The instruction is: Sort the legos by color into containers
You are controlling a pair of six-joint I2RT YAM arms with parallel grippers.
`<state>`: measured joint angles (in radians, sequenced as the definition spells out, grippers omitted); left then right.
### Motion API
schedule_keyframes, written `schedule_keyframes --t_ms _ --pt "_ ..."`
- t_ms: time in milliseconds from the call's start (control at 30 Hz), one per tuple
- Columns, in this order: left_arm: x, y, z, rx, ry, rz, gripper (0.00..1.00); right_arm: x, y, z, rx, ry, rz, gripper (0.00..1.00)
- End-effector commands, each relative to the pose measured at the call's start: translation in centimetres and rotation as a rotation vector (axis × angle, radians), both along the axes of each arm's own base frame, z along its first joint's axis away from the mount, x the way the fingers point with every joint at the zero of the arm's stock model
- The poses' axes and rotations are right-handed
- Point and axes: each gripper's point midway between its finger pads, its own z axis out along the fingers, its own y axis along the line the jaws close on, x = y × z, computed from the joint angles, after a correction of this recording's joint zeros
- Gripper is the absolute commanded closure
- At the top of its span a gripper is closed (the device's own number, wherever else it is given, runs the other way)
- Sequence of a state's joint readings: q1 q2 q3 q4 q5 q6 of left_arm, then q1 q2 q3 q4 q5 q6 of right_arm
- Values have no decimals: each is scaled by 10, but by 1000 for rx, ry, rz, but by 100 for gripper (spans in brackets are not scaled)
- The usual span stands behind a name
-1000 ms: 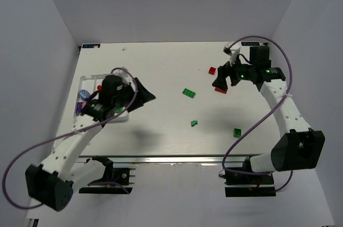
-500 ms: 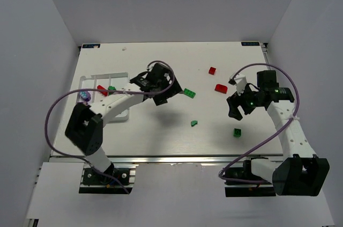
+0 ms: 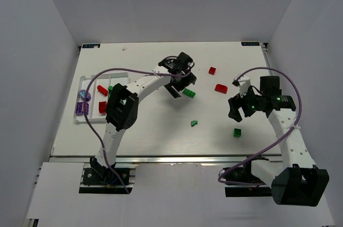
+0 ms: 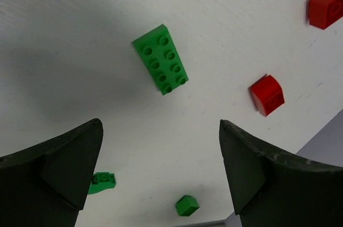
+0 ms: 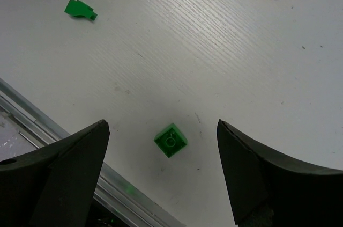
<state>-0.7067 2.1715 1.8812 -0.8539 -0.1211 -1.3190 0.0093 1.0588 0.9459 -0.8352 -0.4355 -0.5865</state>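
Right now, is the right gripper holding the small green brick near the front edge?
No, the right gripper stands open and empty, with the small green brick lying loose on the table beneath it.

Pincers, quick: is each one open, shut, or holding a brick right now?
Left pincer: open, holding nothing; a long green brick lies just ahead of it.
Right pincer: open, holding nothing; a small green brick lies below it.

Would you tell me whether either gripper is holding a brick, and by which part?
Nothing is held. The left gripper is open near the long green brick, the right gripper open over the small green brick, touching neither.
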Motion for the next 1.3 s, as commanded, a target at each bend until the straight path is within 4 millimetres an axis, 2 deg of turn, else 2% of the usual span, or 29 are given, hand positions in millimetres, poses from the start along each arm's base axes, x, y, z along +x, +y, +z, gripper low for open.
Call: schedule_keyframes --t_ms 0,33,167,233,467,567,800,933,1067,1267 --pt "1 5 -1 55 56 79 2 7 -3 9 36 -62 -31 14" --pt "4 1 2 42 64 86 2 8 -3 11 38 -75 -34 14" --pt "-7 -2 -28 55 172 110 2 10 -5 13 65 -93 -56 14" --pt "-4 -7 -36 44 195 122 2 9 -5 14 78 -102 -60 14" --pt "22 -14 -43 37 191 160 2 2 -8 7 99 -112 -78 14" --pt "27 -15 -46 16 188 175 2 -1 -9 3 111 -108 -89 14" --pt "20 -7 -72 50 267 188 2 0 -4 2 169 -105 -119 14" --pt "17 1 -87 78 311 190 7 1 -3 6 187 -123 -134 14" --pt "12 6 -95 101 339 166 19 1 -3 9 198 -150 -147 14" --pt "4 17 -103 147 374 143 25 -2 3 13 248 -156 -158 15"
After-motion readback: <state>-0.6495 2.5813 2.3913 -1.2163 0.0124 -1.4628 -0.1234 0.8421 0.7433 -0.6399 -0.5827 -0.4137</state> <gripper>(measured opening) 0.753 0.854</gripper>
